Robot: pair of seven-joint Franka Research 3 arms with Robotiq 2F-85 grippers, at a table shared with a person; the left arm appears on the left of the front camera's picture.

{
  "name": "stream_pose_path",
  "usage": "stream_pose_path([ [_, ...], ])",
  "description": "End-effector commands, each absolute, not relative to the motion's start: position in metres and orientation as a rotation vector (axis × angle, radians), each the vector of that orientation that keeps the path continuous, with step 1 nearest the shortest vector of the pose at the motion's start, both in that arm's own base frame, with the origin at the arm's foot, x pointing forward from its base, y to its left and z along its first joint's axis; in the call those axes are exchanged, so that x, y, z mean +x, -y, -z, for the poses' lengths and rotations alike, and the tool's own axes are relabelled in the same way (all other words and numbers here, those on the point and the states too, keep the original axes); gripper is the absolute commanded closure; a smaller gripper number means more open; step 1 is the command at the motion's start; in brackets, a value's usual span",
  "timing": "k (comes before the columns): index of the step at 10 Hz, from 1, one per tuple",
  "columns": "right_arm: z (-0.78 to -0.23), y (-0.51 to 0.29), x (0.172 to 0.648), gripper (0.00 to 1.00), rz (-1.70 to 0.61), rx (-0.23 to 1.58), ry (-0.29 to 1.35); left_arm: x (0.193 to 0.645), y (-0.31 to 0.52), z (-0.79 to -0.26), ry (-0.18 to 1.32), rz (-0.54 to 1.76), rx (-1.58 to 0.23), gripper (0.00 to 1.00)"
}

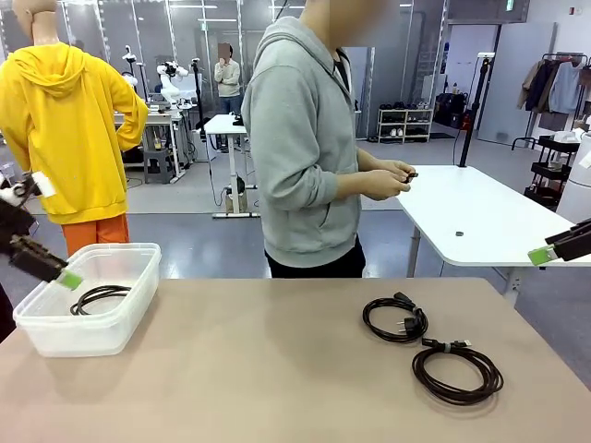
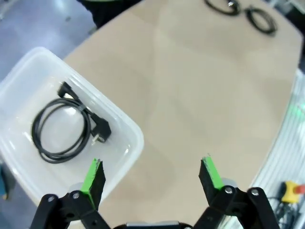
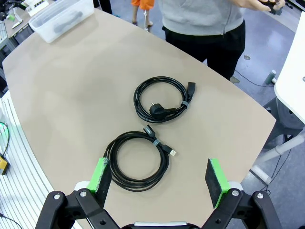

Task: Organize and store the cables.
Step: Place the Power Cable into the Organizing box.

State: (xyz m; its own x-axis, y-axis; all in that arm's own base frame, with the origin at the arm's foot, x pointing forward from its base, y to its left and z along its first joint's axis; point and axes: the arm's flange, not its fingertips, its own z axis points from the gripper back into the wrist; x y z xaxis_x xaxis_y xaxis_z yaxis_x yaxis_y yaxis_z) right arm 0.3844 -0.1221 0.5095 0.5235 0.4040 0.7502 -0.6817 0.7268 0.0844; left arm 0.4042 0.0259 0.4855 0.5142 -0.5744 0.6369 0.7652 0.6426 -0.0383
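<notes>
Three coiled black cables show. One cable lies inside the clear plastic bin at the table's left. A second cable, with plug ends, rests right of the table's centre. The third cable, with a small tie, lies just in front of it. My left gripper hovers open over the bin's near edge, holding nothing. At the right edge, to the right of the third cable, my right gripper is open and holds nothing.
A person in a grey hoodie stands at the far side, both hands on something small and dark. A white table stands behind on the right. Bare tabletop stretches between the bin and the loose cables.
</notes>
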Motion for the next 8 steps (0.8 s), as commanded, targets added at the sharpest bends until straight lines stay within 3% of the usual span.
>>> stream_pose_path([
  [1,-0.512,0.12,0.384,0.0,-0.655,0.403,0.765,0.39,-0.045,-0.483,0.632,0.92,-0.371,0.0],
  [2,-0.512,0.12,0.384,0.0,-0.655,0.403,0.765,0.393,-0.047,-0.481,0.632,0.948,-0.428,0.0],
  [3,-0.512,0.12,0.384,0.0,-0.655,0.403,0.765,0.395,-0.037,-0.481,0.635,0.864,-0.353,0.0],
  [8,-0.512,0.12,0.384,0.0,-0.655,0.403,0.765,0.395,-0.037,-0.481,0.635,0.864,-0.353,0.0],
])
